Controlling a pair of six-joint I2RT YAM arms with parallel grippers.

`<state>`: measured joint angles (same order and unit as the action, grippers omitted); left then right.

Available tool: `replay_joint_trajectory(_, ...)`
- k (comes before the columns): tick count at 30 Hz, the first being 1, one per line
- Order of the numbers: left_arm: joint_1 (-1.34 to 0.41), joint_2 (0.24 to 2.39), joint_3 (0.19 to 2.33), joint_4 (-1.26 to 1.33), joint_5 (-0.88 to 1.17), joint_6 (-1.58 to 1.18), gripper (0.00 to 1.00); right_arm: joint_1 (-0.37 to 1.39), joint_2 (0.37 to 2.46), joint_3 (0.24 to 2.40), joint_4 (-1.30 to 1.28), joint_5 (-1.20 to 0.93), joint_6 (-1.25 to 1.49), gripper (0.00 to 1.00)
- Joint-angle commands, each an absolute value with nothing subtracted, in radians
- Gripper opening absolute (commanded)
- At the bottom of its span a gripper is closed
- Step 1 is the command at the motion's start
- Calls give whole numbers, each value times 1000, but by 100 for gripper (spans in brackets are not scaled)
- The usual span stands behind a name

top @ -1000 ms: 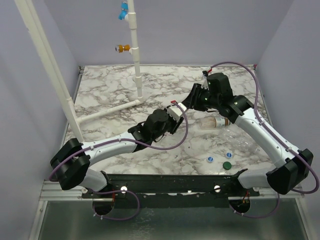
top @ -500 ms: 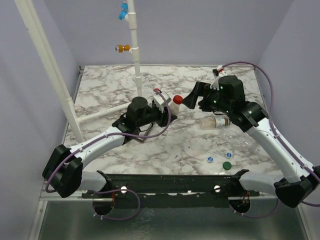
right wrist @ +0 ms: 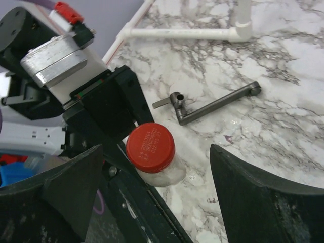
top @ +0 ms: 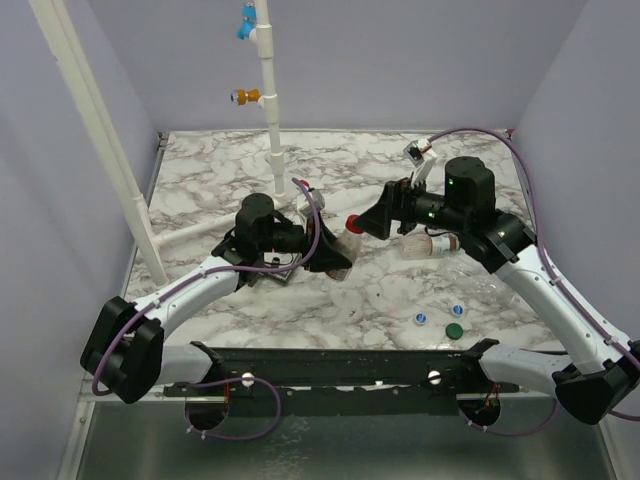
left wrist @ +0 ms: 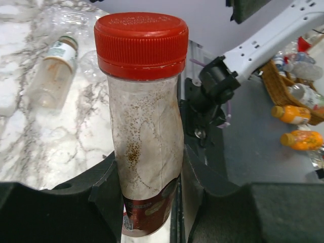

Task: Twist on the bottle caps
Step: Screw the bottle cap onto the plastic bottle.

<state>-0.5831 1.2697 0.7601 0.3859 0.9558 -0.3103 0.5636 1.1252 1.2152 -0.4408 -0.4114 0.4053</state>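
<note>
My left gripper (left wrist: 147,202) is shut on a clear bottle (left wrist: 147,142) with a reddish label, low on its body. A red cap (left wrist: 140,45) sits on the bottle's neck. In the top view the bottle (top: 343,240) points to the back, with the red cap (top: 353,222) just in front of my right gripper (top: 383,215). The right gripper (right wrist: 157,167) is open, its fingers (right wrist: 253,187) wide on either side of the red cap (right wrist: 150,147) without touching it. A second bottle (top: 430,245) lies on the table under the right arm. Two white-and-blue caps (top: 421,320) (top: 457,309) and a green cap (top: 454,330) lie at the near right.
A white pipe (top: 272,110) stands at the back with an orange fitting (top: 245,97) and a blue one (top: 245,25); a branch (top: 215,222) runs along the table. A dark metal crank (right wrist: 217,104) lies by the left arm. A crumpled clear bottle (top: 485,283) lies at the right.
The right gripper opened and let go of the red cap. The left arm turned with the bottle and now tilts its capped end back toward the right gripper.
</note>
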Motion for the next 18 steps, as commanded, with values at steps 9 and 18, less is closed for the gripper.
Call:
replay_joint_trajectory(9,-577,1291,757,590,1151,-477,0,566,1134,1187,-381,-680,375,77)
replay_joint_trajectory(18,-577,1314,763,595,1158,-483,0,566,1134,1165,-321,-692,411,62)
